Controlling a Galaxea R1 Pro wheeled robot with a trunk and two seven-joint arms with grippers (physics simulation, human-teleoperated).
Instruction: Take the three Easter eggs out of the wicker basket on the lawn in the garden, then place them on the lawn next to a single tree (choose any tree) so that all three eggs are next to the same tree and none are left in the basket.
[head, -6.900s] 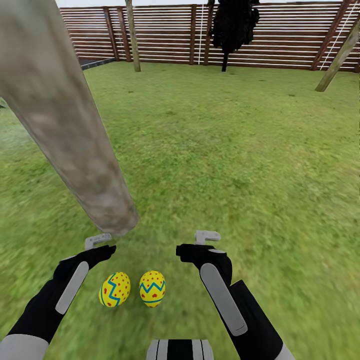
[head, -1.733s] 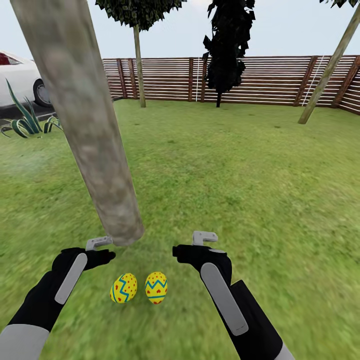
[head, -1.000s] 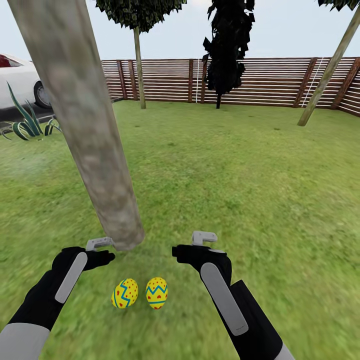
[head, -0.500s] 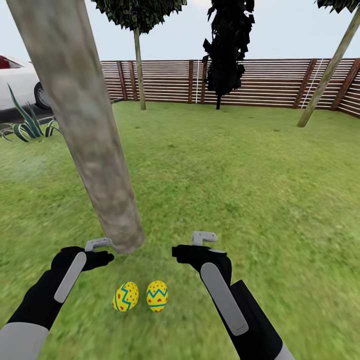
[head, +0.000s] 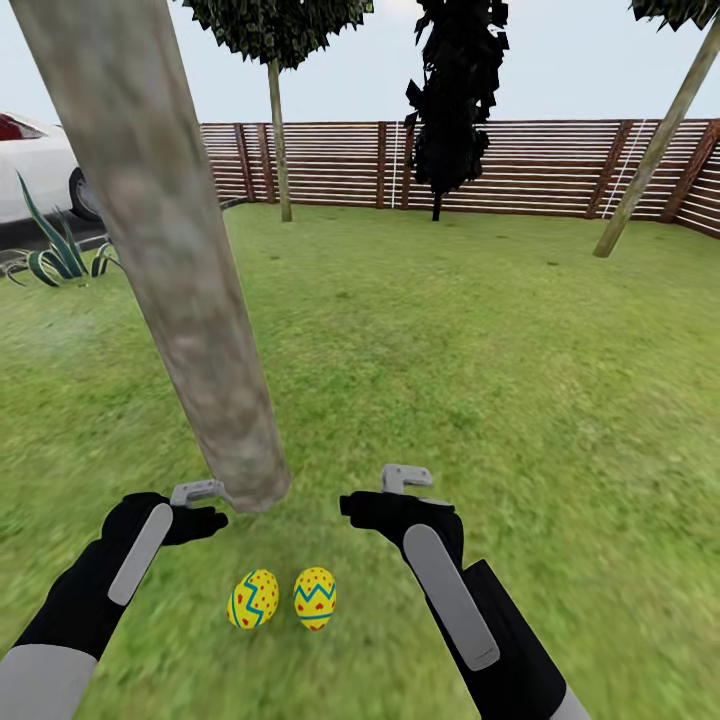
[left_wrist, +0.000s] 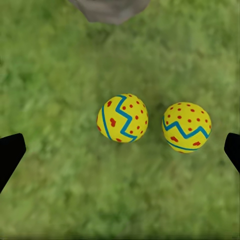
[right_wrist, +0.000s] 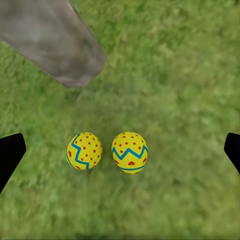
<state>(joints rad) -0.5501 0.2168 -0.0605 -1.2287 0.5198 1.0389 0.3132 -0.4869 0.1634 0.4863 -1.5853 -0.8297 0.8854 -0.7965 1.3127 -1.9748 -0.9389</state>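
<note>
Both tools, left tool and right tool, are hovering spread and empty above two Easter eggs that are lying by the tree, looking smooth, rigid and roll-prone, best pinched across the middle.

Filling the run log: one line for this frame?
eggs by tree: two Easter eggs on lawn | tree | left gripper open | right gripper open

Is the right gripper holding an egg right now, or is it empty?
Empty and open. In the right wrist view its fingertips sit far apart with nothing gripped between them, and two eggs lie loose on the lawn near the tree.
</note>
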